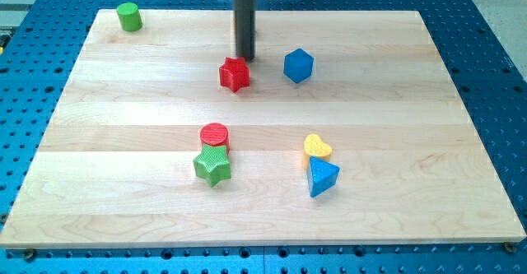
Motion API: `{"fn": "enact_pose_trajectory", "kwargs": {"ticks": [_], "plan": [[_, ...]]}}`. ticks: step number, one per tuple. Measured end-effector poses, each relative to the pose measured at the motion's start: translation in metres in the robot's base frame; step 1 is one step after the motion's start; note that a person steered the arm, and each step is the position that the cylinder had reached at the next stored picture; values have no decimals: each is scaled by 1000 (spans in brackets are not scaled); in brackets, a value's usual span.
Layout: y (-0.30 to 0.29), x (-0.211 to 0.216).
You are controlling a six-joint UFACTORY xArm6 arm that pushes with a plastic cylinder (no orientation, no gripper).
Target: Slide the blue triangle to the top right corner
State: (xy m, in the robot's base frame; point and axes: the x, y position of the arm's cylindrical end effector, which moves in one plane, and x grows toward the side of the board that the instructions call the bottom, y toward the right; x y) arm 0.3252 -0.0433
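Pale wood makes up the tabletop (pixel 123 142), which lies on a blue perforated base (pixel 486 52). My tip (pixel 245 58) comes down from the view's top at the end of a straight dark rod, and it ends just above and slightly right of the red star (pixel 235 74), very close to it; whether the two touch cannot be told. No jaws exist on this arm, only the rod, so nothing is gripped.

Just to the right of the red star, a small gap away, stands the blue hexagon block (pixel 298 65). A green cylinder (pixel 128 16) stands alone near the top left corner of the board.

Lower down, left of centre, a red cylinder (pixel 215 135) touches the green star (pixel 213 166) below it. Towards the view's right, the yellow heart (pixel 317 148) rests against the blue triangle (pixel 322 177), which lies directly below it in the lower right part of the board, well apart from my tip and far from the top right corner.
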Motion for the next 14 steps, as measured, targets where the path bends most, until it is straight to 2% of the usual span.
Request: {"fn": "enact_pose_trajectory", "kwargs": {"ticks": [1, 2, 3, 4, 5, 6, 7, 8, 10, 11, 12, 13, 14], "plan": [[-12, -8], [-70, 7], [-57, 78], [11, 93], [17, 110], [21, 158], [63, 221], [173, 224], [171, 254], [204, 286], [266, 276], [271, 222], [233, 214]]}}
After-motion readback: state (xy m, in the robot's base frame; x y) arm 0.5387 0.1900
